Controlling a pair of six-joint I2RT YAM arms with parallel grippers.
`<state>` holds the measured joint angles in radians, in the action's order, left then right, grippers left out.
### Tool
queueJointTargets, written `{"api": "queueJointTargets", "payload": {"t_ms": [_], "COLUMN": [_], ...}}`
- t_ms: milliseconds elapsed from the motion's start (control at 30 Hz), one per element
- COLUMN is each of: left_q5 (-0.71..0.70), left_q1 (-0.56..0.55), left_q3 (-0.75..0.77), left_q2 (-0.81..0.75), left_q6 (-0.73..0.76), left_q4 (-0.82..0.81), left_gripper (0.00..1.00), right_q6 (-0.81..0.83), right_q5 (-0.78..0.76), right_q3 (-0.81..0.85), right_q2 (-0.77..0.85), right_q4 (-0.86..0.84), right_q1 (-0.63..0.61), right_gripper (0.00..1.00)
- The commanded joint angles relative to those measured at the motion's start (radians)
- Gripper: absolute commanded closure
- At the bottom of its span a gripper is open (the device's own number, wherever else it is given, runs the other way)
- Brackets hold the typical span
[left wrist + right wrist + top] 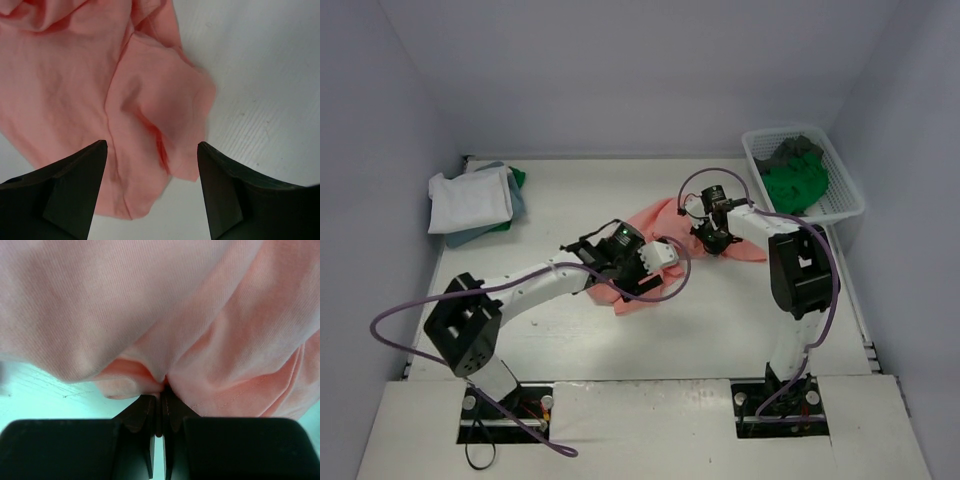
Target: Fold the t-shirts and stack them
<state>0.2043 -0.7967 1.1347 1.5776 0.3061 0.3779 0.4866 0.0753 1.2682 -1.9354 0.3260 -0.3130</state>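
Salmon-pink crumpled cloth t-shirt [660, 218] lies mid-table between the two arms. The right gripper [161, 390] is pinched tight on a fold of it; the left gripper [152, 145] hangs over a loose flap (a sleeve, I'd guess) with jaws wide, holding nothing. To spread it well, the left should nip one edge, not a wad, then both draw apart low. One pink shirt; three in the folded pile [470, 200] far left; two, bright green t-shirt [795, 180] and dark grey t-shirt [798, 150], in one white mesh basket [855, 205].
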Motion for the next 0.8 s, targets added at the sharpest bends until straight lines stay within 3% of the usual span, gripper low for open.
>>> {"api": "queueJointTargets", "payload": {"t_ms": [0,367,767], "left_q5": [-0.086,-0.295,-0.279], "left_q1": [-0.051,-0.147,-0.183], "left_q3": [0.076,0.166,0.267], "left_q2": [0.038,0.174,0.300], "left_q6": [0.004,-0.059,-0.101], "left_q4": [-0.114,-0.188,-0.137], "left_gripper": [0.33,0.32,0.31], "right_q6": [-0.026,-0.029,-0.026], "right_q5": [0.049,0.077,0.087], "right_q3": [0.013,0.016,0.013], "right_q2": [0.016,0.023,0.044], "right_q4": [0.044,0.045,0.045], "right_q1": [-0.003,-0.008,-0.006], "right_gripper": [1.00,1.00,1.00]}}
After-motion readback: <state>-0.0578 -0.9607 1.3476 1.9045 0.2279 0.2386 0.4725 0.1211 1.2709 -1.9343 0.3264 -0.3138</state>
